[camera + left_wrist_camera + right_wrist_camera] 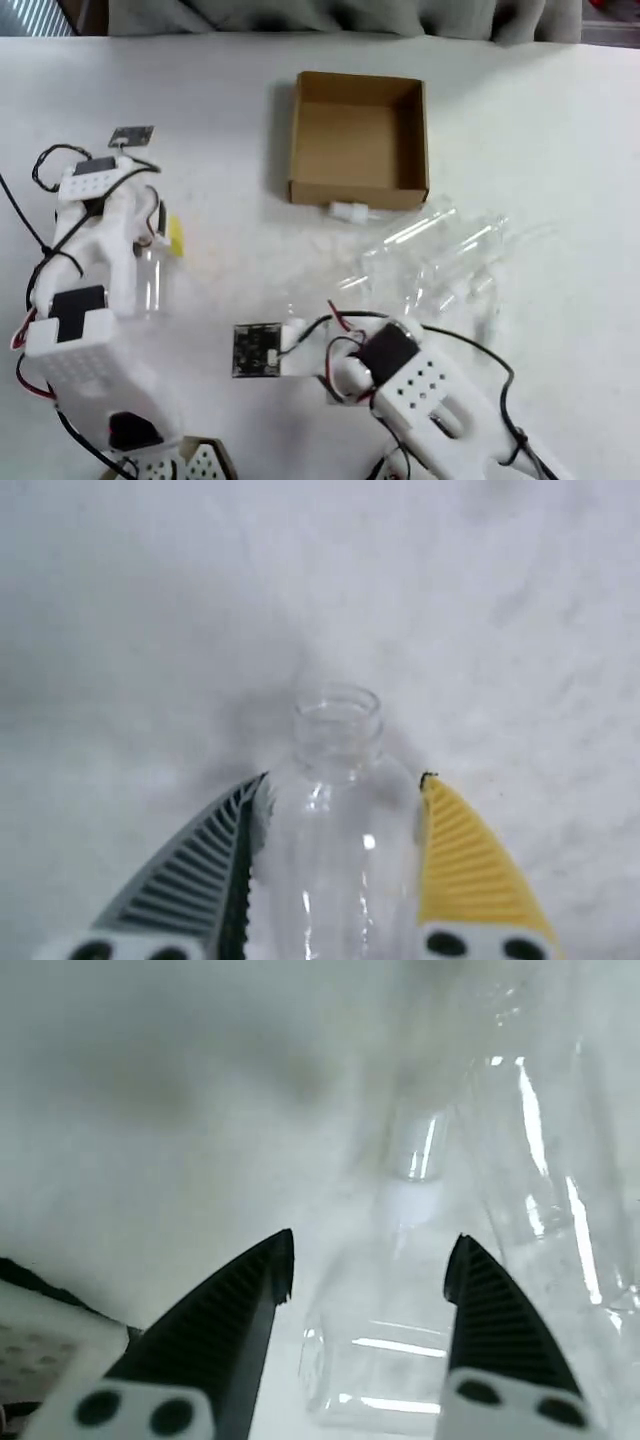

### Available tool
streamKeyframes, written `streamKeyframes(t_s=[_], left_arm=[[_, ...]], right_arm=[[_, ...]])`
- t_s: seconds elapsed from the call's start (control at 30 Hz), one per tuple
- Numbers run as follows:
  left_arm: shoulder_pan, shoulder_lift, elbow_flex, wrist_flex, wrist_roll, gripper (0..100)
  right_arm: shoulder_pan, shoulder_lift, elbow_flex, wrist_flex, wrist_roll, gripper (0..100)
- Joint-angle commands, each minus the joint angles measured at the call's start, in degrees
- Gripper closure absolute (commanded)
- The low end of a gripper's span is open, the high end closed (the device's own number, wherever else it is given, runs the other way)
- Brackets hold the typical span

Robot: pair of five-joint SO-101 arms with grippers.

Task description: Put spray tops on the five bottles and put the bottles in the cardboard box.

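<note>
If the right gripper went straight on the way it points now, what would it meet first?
Most likely the clear bottle lying on the table just ahead of the right gripper, in line with its open jaws, though depth is hard to judge.

cardboard box rear centre | spray top by its front wall | loose bottles before it, rightward
</note>
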Motion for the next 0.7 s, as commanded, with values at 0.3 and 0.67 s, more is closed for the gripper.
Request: streamKeyframes(t_s=[0.3,0.67], left_arm=[[-0.66,-0.48,-3.08,-1.93,0.88,92],[-0.66,-0.48,-2.99,-1.93,0.88,92]], right_arm=[[-0.22,11.12,2.73,-14.55,0.88,77.2],[5.49,20.53,2.90,-23.60,1.05,77.2]])
